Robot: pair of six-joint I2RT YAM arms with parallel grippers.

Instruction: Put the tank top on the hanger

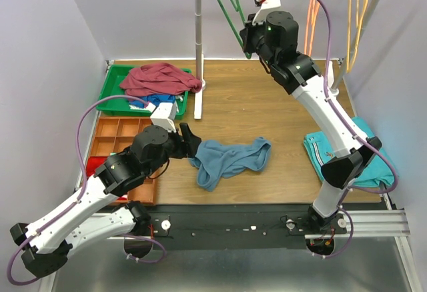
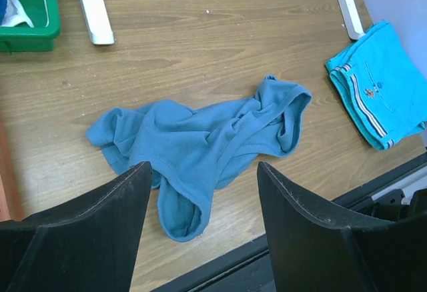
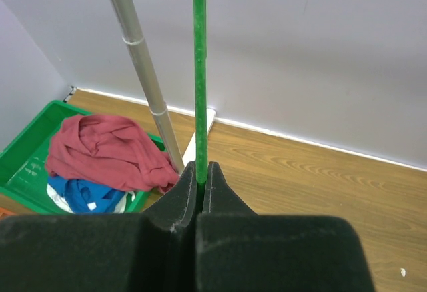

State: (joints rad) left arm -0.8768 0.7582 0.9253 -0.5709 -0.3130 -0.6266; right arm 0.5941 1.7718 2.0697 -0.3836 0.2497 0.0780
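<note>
Hanger (image 3: 198, 72) clamped in right gripper (image 3: 200, 170), presumably to take it down; left gripper (image 2: 203, 167), jaws apart, poised over crumpled tank top (image 2: 200, 142) on desk (image 2: 200, 52).

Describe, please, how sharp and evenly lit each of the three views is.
Top external: even light, the tank top sharp. Left wrist: the left end effector dark, little detail. Right wrist: the hanger crisp, the right end effector nearly featureless black.

No writing can be read; the faint marks in the green tray (image 3: 30, 165) are too blurred.
</note>
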